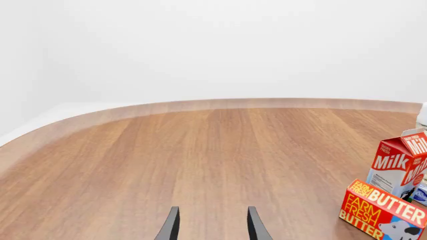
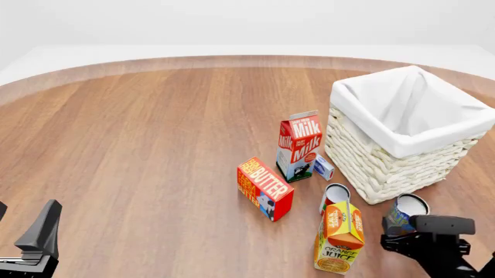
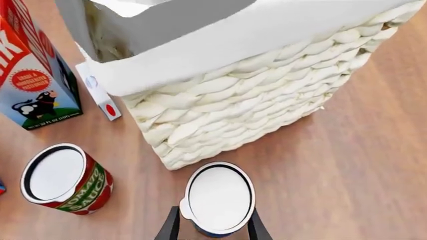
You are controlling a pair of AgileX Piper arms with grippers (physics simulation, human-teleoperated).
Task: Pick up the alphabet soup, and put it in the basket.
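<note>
Between my right jaws: the alphabet soup (image 3: pixel 219 199) can, upright, its silver-white top facing the wrist camera.
Right gripper (image 3: pixel 212 229): one finger on each side of the can, at or very near its wall; I cannot tell whether they are pressing it yet.
Soup in front view: the same alphabet soup (image 2: pixel 404 212) stands on the table (image 2: pixel 139 150), just ahead of the right gripper (image 2: pixel 423 242).
Ahead of the right jaws: the basket (image 3: pixel 267 100), its woven wall close beyond the can; the can is outside it. In the front view the basket (image 2: pixel 386 156) sits upright with its white liner folded over the rim.
Beside the right jaws: a red-labelled can (image 3: pixel 63 179), upright, near the soup but apart from it; further on, the milk carton (image 3: pixel 30 75).
Left gripper (image 1: pixel 212 225): fingers parted with nothing between them, over bare wood.
Off to one side of the left jaws: butter box (image 1: pixel 381 210) and milk carton (image 1: pixel 400 162).
Front view extras: orange juice carton (image 2: pixel 339 237) stands just in front of the red-labelled can, to the left of my right arm.
</note>
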